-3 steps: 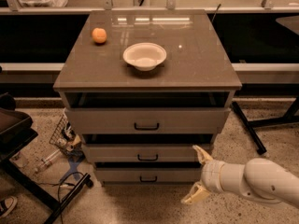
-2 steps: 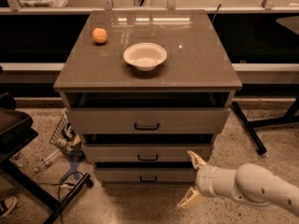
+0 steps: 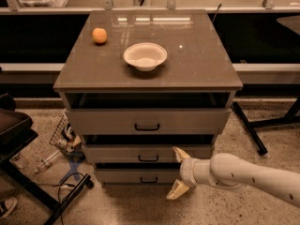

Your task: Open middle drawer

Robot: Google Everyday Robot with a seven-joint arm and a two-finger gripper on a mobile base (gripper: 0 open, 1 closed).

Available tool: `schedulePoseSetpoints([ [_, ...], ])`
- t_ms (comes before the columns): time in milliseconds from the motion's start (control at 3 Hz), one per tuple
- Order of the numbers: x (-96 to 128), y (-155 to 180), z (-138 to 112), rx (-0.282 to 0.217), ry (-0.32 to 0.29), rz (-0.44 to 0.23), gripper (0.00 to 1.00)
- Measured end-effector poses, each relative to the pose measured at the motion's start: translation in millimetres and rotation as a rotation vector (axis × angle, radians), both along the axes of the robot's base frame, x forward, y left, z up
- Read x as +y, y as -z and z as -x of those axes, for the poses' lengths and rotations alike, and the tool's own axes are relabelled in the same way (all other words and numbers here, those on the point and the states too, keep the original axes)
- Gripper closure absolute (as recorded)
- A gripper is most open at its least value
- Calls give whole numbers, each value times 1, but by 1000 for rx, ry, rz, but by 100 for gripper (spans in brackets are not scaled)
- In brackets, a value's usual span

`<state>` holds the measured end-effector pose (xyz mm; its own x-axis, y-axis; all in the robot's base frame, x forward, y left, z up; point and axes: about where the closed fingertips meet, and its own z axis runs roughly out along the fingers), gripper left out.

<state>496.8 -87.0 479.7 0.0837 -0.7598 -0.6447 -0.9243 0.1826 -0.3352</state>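
A grey-brown cabinet (image 3: 187, 64) has three drawers stacked in its front. The middle drawer (image 3: 112, 153) has a small thin black bar handle (image 3: 148, 159) and sits a little further back than the top drawer (image 3: 103, 121) above it. The lowest drawer (image 3: 117, 176) is below. My gripper (image 3: 178, 173) comes in from the lower right on a white arm (image 3: 248, 175). Its two cream fingers (image 3: 180, 153) are spread wide, one at the middle drawer's front right of the handle, one lower by the bottom drawer. It holds nothing.
A white bowl (image 3: 145, 56) and an orange fruit (image 3: 99, 35) sit on the cabinet top. A wire basket with clutter (image 3: 65, 137) and cables lie on the floor at left, beside a dark chair base (image 3: 18, 139). Black stand legs (image 3: 251, 128) are at right.
The arm has moved left toward the drawers, bringing the spread fingers from right of the cabinet front to just right of the middle drawer's handle. The drawers have not moved.
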Motion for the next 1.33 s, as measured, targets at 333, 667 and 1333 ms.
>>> schedulePoseSetpoints([
  [333,4,9,-20,-3,-11,60,0],
  [667,-6,14,-39,2,23,126,0],
  [1333,-8,31,-61,9,35,139,0],
])
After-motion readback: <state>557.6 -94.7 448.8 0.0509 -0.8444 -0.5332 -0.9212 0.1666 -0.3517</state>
